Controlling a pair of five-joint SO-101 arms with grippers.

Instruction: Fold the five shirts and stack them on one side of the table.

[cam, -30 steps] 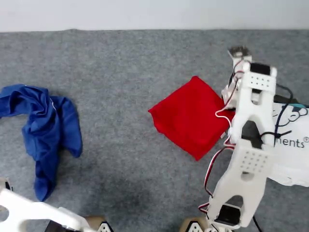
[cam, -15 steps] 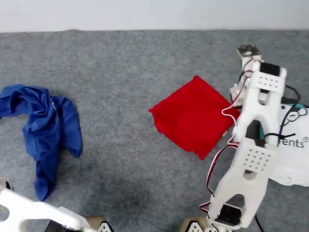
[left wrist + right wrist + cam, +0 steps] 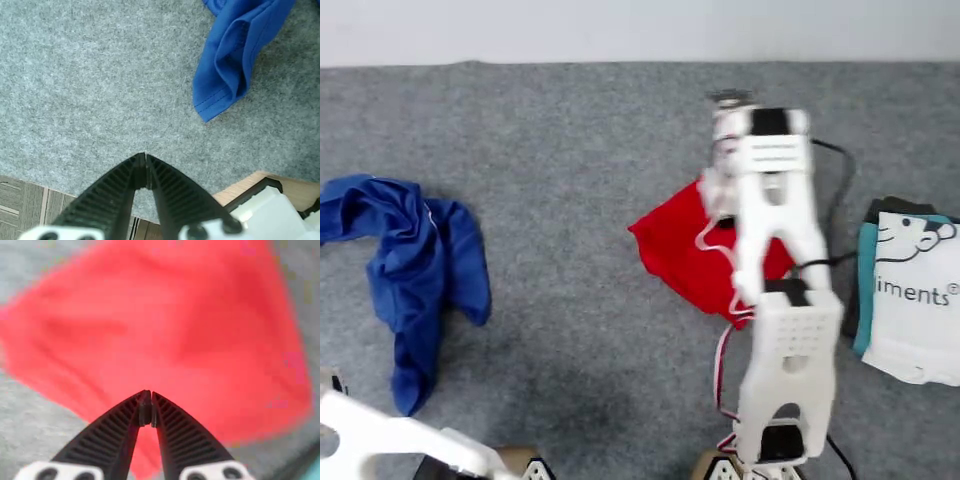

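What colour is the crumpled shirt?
The shirt is blue. It shows best in the high view.

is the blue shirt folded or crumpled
Crumpled: the blue fabric shirt lies bunched in an uneven, twisted heap on the grey felt table.

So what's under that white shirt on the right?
A teal layer and a dark layer peek out beneath the white shirt; anything more is covered.
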